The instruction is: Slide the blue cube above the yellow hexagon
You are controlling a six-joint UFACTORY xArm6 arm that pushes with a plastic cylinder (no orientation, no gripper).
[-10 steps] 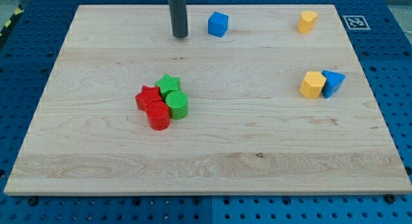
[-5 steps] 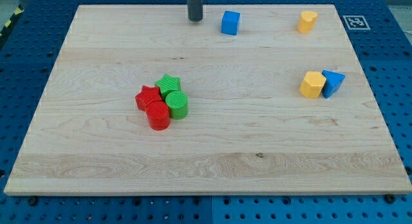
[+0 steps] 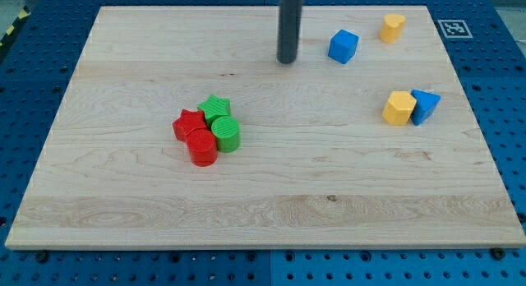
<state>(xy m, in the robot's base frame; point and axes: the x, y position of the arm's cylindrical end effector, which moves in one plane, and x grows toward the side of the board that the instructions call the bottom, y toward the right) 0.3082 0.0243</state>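
Note:
The blue cube (image 3: 343,46) lies near the view's top, right of centre. The yellow hexagon (image 3: 399,108) lies at the view's right, below and right of the cube, touching a blue triangular block (image 3: 426,105) on its right. My tip (image 3: 286,60) stands on the board to the left of the blue cube, with a clear gap between them. The rod rises out of the view's top.
A second yellow block (image 3: 393,27) lies at the top right, right of the blue cube. A tight cluster of a green star (image 3: 215,108), a green cylinder (image 3: 226,133), a red star (image 3: 188,123) and a red cylinder (image 3: 202,147) lies left of centre.
The blue cube has slid to the right and slightly down. My tip has moved right and down behind it, and now stands apart from the cube.

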